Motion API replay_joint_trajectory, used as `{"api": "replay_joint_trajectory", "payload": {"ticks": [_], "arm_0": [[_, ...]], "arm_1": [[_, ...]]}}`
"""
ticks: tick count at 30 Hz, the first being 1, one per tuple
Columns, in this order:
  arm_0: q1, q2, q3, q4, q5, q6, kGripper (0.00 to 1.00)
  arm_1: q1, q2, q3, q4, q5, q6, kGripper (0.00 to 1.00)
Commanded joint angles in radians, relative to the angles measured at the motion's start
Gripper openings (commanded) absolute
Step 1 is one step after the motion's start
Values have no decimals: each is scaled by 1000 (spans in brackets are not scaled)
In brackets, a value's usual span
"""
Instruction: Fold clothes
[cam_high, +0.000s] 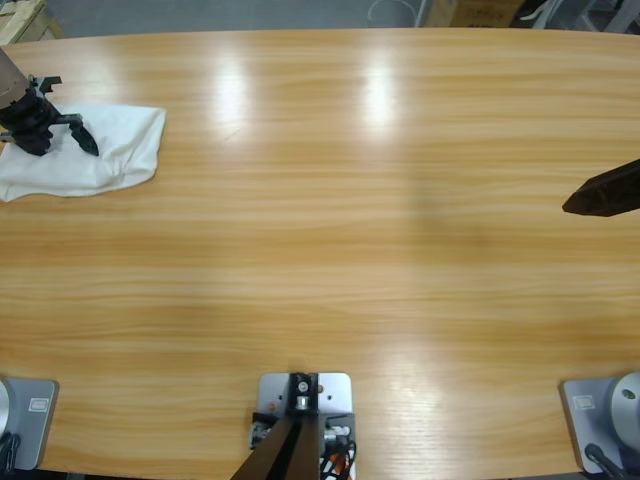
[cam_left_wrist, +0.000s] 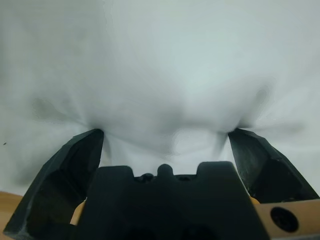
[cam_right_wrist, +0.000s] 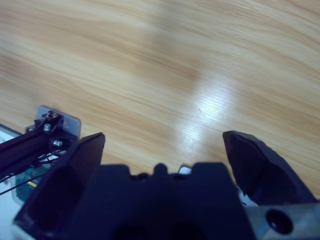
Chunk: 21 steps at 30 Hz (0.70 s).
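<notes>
One wooden table (cam_high: 330, 200) holds the white T-shirt (cam_high: 110, 155), already a compact bundle. The left gripper (cam_high: 62, 128) presses into it, jaws wide. Far across, the right gripper (cam_right_wrist: 162, 142) hovers wide, empty. Folding looks nearly finished.

On the T-shirt (cam_high: 95, 150), the left gripper (cam_high: 70, 128) is showing matte black jaws that are narrowing to pointed tips, joined to a black knobbly wrist. Far from the T-shirt, the right gripper (cam_high: 603, 192) is appearing as a dark tapered wedge. In the wrist views, each black notched body is carrying a silver-grey plate with a round hole.
</notes>
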<state>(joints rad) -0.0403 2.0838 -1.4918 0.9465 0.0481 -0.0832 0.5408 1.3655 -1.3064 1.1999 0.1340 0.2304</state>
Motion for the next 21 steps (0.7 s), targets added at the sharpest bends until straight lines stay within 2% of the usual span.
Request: {"api": "replay_joint_trajectory", "payload": {"ticks": [1,5,6,8,11,15,19,21], "arm_0": [[-35,-307,294,-244,-73,20,968],[-213,-459,361,-245,-79,18,968],[-310,-560,411,-245,-92,16,968],[-394,-654,471,-245,-110,16,973],[-458,-778,533,-247,-174,1,973],[-486,-923,591,-232,-214,-57,977],[-561,-979,646,-219,-264,-134,973],[-568,-978,656,-228,-299,-168,975]], "arm_1": [[-13,-3,7,-2,9,2,954],[-13,-45,67,-5,1,-19,954],[-12,-82,119,-11,-15,-69,962],[-12,-139,168,-57,3,-81,964],[-12,-141,182,-83,48,-99,964],[-11,-142,202,-101,86,-104,959],[-2,-140,224,-121,119,-109,959],[8,-128,226,-127,131,-113,959]]}}
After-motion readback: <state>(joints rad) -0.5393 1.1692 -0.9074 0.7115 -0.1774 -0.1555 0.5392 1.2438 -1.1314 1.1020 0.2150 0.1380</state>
